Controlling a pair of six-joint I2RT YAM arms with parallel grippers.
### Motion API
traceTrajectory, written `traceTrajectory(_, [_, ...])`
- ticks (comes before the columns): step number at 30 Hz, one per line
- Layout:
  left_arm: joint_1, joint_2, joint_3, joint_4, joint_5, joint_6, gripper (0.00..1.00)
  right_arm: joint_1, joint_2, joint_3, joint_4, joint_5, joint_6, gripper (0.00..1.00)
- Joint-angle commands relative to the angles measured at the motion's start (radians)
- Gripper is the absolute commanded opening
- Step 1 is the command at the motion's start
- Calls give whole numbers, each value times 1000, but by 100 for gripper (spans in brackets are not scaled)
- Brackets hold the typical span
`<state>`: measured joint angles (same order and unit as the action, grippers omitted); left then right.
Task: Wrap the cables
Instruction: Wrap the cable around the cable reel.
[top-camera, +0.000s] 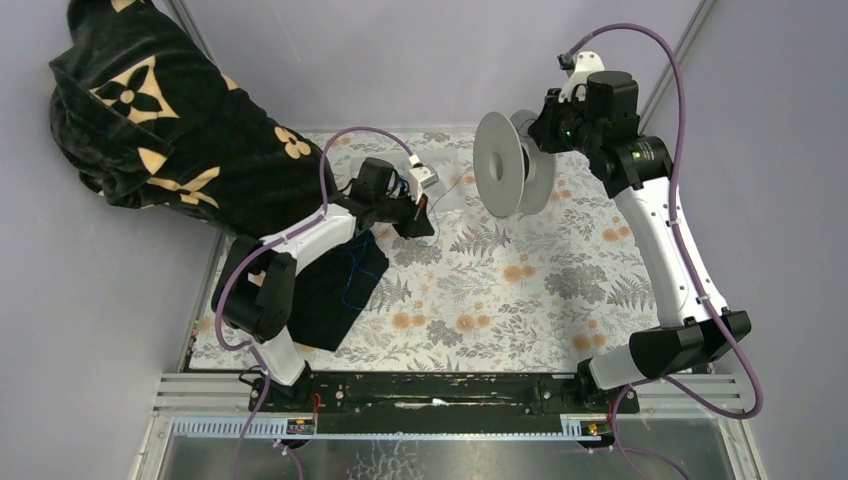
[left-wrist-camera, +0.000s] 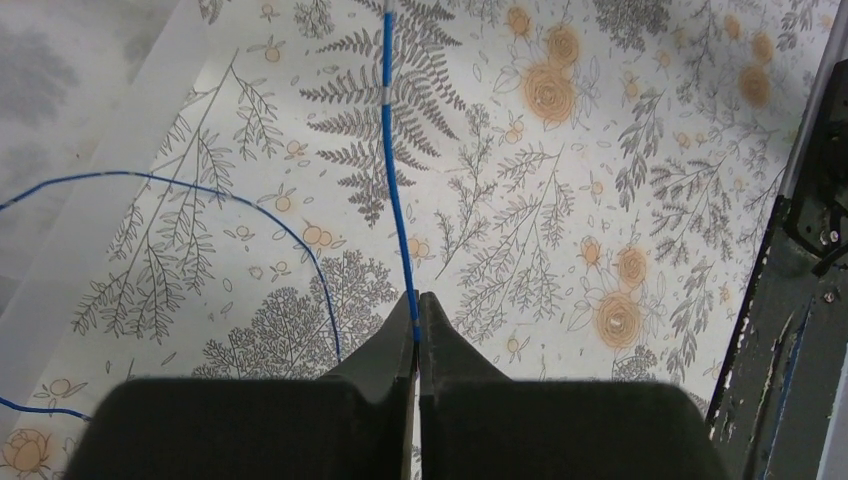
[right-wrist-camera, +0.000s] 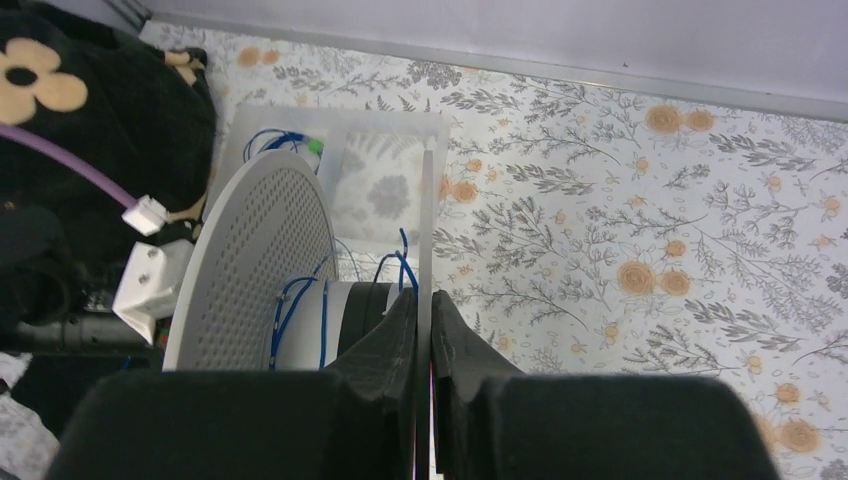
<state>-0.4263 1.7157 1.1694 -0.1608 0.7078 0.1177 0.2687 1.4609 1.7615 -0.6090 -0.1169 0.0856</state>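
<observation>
Counter (top-camera: 560, 300): open room across its middle and near-right corner. Black garment (top-camera: 170, 130) crowds the far-left corner. Spool (top-camera: 500, 165) is raised near the far edge, its flange clamped in the right end effector (right-wrist-camera: 425, 300), presumably to take windings (a few blue turns sit on the hub). Left end effector (left-wrist-camera: 417, 305), shut on the cable (left-wrist-camera: 393, 150), holds a straight run; slack curves alongside.
</observation>
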Motion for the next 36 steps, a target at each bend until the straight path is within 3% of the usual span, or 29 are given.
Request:
traceTrajectory(1, [-23,12,-24,8,-15,67,0,-34,0,68,81,-12,100,0])
traceTrajectory(10, [-160,12,15,-111,-30,227,2,-40,23,44,172,83,134,0])
traceTrajectory(21, [-379,57,253,-259,-59,283,0,-38,33,-97,263,153,97,0])
traceTrajectory(29, [-399,113,474,-327,-56,172,4,-16,9,-233,307,173,31,0])
traceTrajectory(36, [-398,128,584,-352,-139,141,4,16,-5,-312,321,186,-16,0])
